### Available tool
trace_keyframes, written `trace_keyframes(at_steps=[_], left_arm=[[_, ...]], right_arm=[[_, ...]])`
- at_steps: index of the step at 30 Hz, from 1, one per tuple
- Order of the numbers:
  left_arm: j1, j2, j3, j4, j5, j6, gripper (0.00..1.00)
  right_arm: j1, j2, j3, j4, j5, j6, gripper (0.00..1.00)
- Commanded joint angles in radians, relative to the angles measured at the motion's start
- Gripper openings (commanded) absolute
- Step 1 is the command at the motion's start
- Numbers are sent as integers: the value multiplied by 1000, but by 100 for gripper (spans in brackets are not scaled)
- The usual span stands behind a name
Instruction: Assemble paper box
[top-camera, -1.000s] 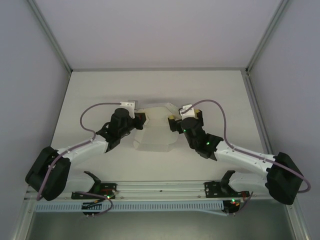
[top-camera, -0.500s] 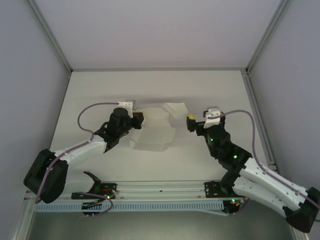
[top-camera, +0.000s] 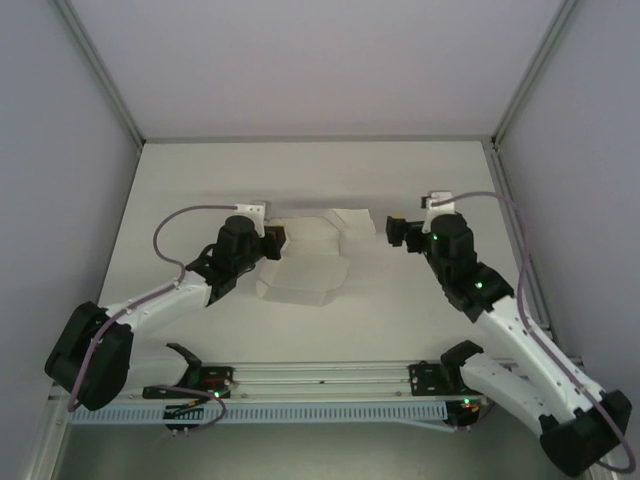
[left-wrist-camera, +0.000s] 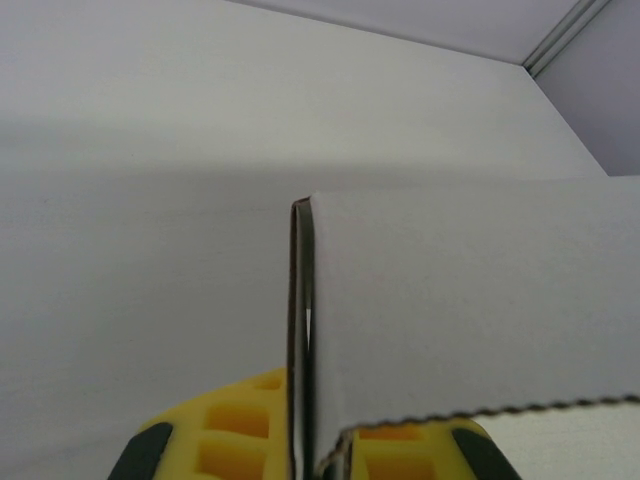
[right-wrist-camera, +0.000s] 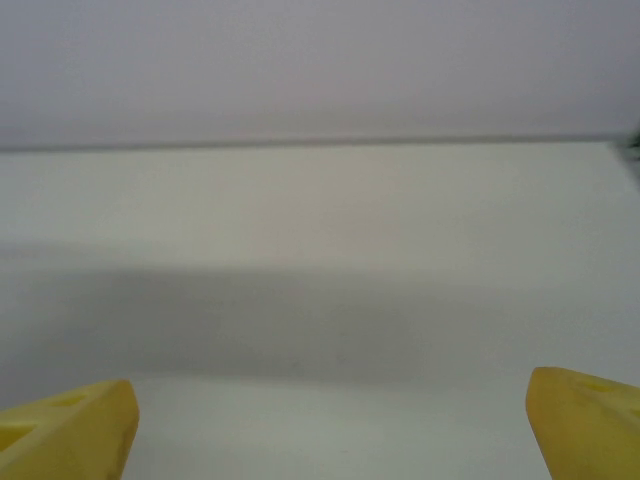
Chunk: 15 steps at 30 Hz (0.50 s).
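**White table, pale walls, metal frame**

On my screen I see a white table enclosed by pale walls. Grey metal posts slant up from its far corners. A slotted cable duct runs along its near edge.

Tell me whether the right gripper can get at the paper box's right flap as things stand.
Probably yes: the open right gripper sits just right of the paper box's flap, bare table between them. The left gripper clamps the opposite side.
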Motion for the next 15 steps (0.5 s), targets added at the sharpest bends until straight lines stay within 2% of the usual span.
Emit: trace_keyframes(at_steps=[1,7,11,15], left_arm=[[5,9,13,11,18,16,0],[5,16,11,16,19,14,0],[5,31,17,19,21,9,0],[5,41,23,29,35,9,0]], right_arm=[[-5,101,65,-26,-277,-56,100],[-3,192,94,24,-516,-85,100],[1,209,75,99,-652,-40,100],[21,236,45,186,-681,-12,100]])
